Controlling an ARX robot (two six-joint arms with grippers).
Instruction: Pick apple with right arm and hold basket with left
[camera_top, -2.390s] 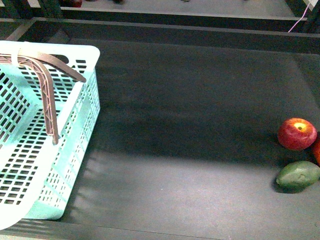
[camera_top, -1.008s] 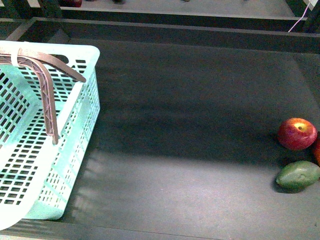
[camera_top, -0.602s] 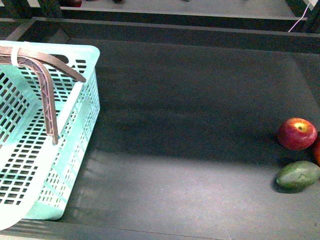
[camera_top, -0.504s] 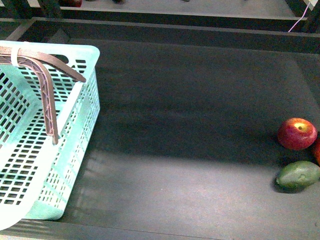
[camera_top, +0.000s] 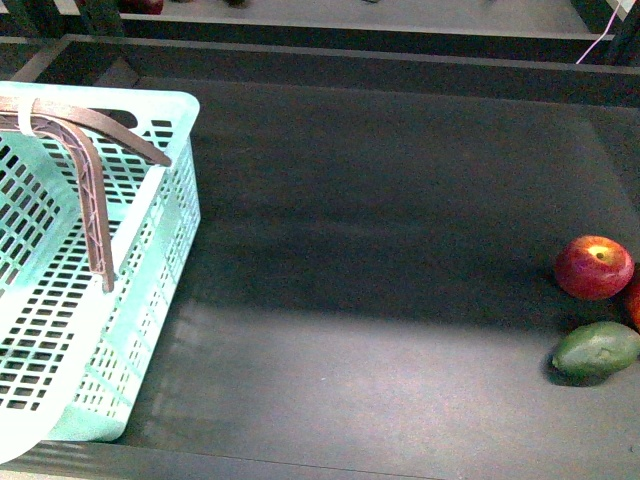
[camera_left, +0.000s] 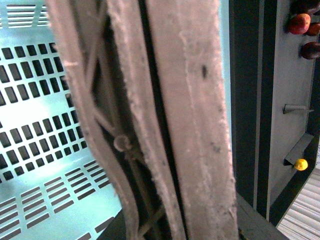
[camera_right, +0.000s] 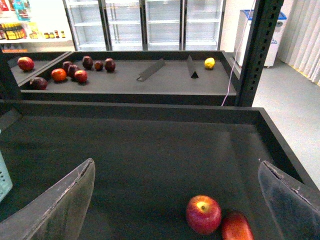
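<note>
The apple (camera_top: 594, 267) is glossy red with a yellow patch at its stem and rests on the dark shelf at the far right. In the right wrist view the apple (camera_right: 203, 214) lies below and between the wide-spread fingers of my right gripper (camera_right: 182, 200), which is open and well above it. The mint-green slotted basket (camera_top: 110, 330) stands at the left with its brown handles (camera_top: 90, 190) raised. The left wrist view is filled by a brown ribbed handle (camera_left: 185, 125), which my left gripper is shut on; its fingers are hidden.
A dull green oval fruit (camera_top: 596, 350) lies just in front of the apple, and a red-orange fruit (camera_right: 237, 227) touches the apple's side. A raised lip (camera_top: 400, 60) bounds the shelf at the back. A further shelf holds several fruits (camera_right: 70, 72) and a yellow one (camera_right: 209, 63).
The basket's near handle has shifted slightly; the apple and the other fruits have stayed put.
</note>
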